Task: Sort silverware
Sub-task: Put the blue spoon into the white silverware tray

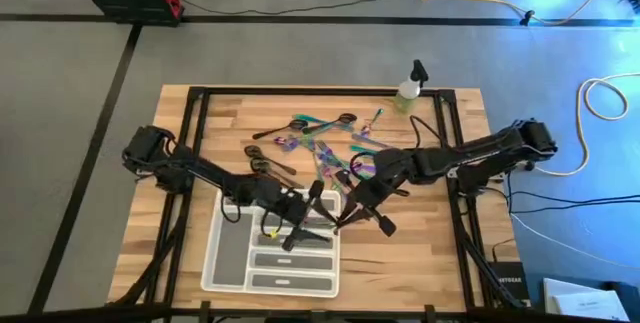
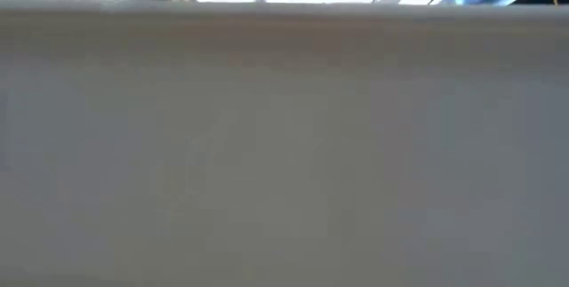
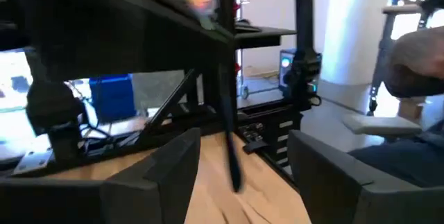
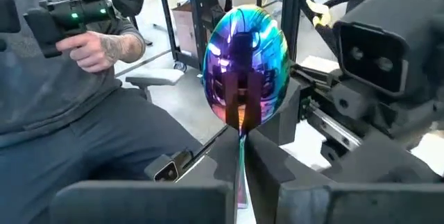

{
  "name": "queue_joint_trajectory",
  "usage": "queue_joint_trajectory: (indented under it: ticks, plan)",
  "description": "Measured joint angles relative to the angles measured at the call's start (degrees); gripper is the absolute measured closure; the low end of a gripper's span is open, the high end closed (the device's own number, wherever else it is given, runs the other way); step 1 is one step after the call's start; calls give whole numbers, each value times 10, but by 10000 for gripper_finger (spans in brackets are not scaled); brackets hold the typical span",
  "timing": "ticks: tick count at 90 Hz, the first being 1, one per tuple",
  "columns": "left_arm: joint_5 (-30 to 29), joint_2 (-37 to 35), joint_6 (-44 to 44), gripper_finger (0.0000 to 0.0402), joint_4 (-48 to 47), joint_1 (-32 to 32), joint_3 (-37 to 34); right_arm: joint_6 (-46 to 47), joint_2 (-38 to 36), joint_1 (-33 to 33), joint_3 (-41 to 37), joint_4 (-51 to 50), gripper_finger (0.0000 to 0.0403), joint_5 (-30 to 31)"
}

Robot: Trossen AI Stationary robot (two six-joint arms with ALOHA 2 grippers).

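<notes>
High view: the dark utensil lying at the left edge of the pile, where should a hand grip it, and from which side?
Probably mid-handle, coming straight down from above with the fingers across its length. The dark utensil lies flat on the table, a little apart from the tangled iridescent pieces, so its slim handle looks free. The left hand is nearer.

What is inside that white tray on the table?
The white tray looks empty in its compartments; both grippers hang over its upper part, hiding what lies beneath them.
</notes>
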Motion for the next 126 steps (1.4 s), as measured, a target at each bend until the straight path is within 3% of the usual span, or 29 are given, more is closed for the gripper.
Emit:
queue_joint_trajectory:
  ticks: [34, 43, 68, 98, 126]
  plan:
    - [17, 0, -4, 205, -2, 1, 16, 0, 4, 0, 0, 13, 402, 0]
    - [47, 0, -15, 228, 16, 1, 16, -2, 4, 0, 0, 13, 402, -1]
    - [42, 0, -31, 326, 28, 9, 16, -4, 4, 0, 0, 12, 402, 5]
    - [37, 0, -34, 392, 32, 12, 16, -4, 4, 0, 0, 10, 402, 9]
    - [37, 0, -33, 401, 27, 12, 16, -5, 1, 0, 0, -18, 382, 37]
